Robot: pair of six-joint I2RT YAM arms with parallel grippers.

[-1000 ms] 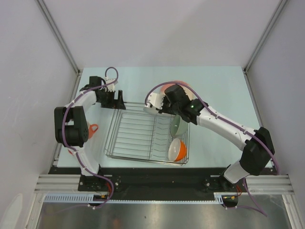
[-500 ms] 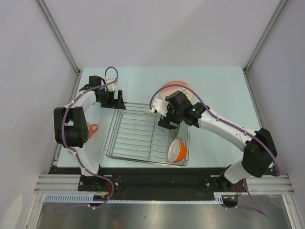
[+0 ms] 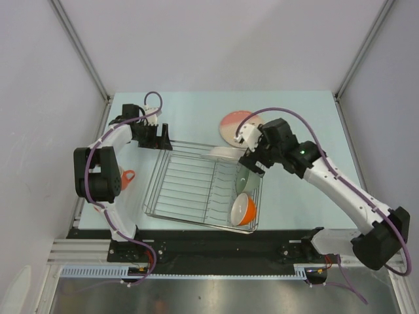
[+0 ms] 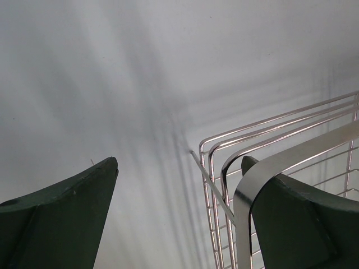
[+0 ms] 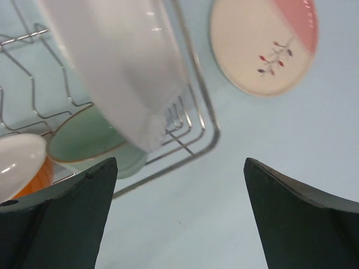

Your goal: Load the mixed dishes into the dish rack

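Note:
The dish rack [image 3: 190, 186] is a chrome wire rack in the middle of the table. Along its right side stand a white shallow bowl [image 3: 226, 154], a sage green bowl [image 3: 245, 176] and an orange bowl [image 3: 242, 208]. The pink-and-cream plate [image 3: 236, 124] lies flat on the table behind the rack. An orange mug [image 3: 127, 176] peeks out from behind the left arm. My right gripper [image 5: 179, 216] is open and empty over bare table beside the rack's far right corner, the white bowl [image 5: 118, 67] just ahead of it. My left gripper [image 4: 179, 213] is open at the rack's back left corner [image 4: 224, 168].
Grey walls close in the table on the left, back and right. The left arm's elbow [image 3: 98, 173] stands over the table's left edge beside the mug. Bare table [image 3: 301, 111] lies to the right of the plate and rack.
My right gripper has opened, let go of the white bowl in the rack's back right part, and drawn back to the right. The left arm has not moved.

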